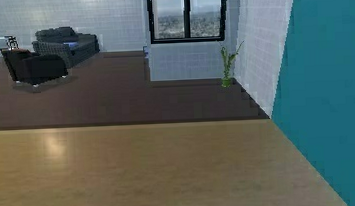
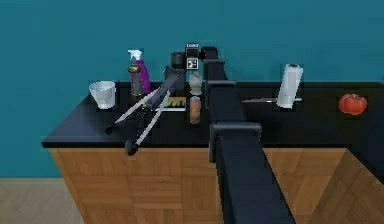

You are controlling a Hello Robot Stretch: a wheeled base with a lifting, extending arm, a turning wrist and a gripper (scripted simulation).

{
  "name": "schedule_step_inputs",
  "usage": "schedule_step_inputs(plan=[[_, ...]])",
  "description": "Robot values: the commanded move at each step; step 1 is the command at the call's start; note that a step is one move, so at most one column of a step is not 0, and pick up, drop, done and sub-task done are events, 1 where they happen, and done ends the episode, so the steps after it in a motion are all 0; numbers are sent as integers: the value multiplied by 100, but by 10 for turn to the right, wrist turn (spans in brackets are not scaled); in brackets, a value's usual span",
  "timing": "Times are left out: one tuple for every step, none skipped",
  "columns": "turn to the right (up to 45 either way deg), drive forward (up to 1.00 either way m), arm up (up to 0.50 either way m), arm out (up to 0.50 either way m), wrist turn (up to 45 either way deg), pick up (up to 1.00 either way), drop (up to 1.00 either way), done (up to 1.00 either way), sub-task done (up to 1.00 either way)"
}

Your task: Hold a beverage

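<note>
Wall [image 2: 60,40]: teal, behind the counter in my arm side view and down the forward view's right.
Floor [image 1: 139,173]: light wood near me, dark farther off, where I see a sofa [image 1: 67,43], an armchair [image 1: 34,67] and a plant [image 1: 227,67] beside the window [image 1: 188,16].
Counter [image 2: 90,125]: black top on wooden cabinets.
Arm [image 2: 235,140]: dark bar reaching across the counter.
Gripper [image 2: 122,138]: fingers slant down-left over the counter's front; I cannot tell how wide they are set, or whether they hold anything.
Paper roll [image 2: 290,85]: upright, right of the arm.
Spray bottle [image 2: 137,72]: near the wall, beside a glass cup [image 2: 102,94].
Small bottle [image 2: 195,105]: one of the drink-shaped things I see, upright on the counter just left of the arm.
Tomato [image 2: 351,103]: far right.
</note>
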Motion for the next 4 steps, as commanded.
schedule_step_inputs(plan=[[0,0,0,0,450,0,0,0,0],[0,0,0,0,450,0,0,0,0],[0,0,0,0,450,0,0,0,0],[0,0,0,0,120,0,0,0,0]])
